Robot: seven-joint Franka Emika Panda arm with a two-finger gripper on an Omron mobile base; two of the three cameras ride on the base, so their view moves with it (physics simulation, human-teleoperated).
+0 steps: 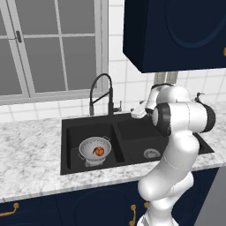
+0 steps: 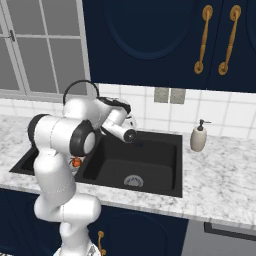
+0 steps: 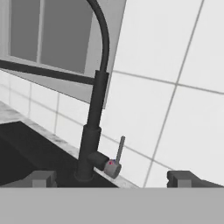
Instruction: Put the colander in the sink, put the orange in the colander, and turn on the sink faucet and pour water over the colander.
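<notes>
The silvery colander (image 1: 91,148) stands in the left basin of the black sink (image 1: 70,141), and the orange (image 1: 99,151) lies inside it. A bit of the orange (image 2: 76,162) peeks out from behind my arm in the right base view. The black gooseneck sink faucet (image 1: 104,94) rises behind the divider. My gripper (image 1: 133,114) hovers just right of the faucet's base, above the right basin's back edge. In the hand view the faucet (image 3: 91,135) and its side lever (image 3: 120,148) lie straight ahead. The gripper (image 3: 112,178) is open, with nothing between its fingertips (image 3: 43,178).
A beige soap dispenser (image 2: 198,137) stands on the marble counter (image 2: 220,175) right of the sink. Dark wall cabinets (image 1: 176,31) hang above the arm. A window (image 1: 48,48) sits behind the faucet. The right basin holds a round drain (image 1: 151,153).
</notes>
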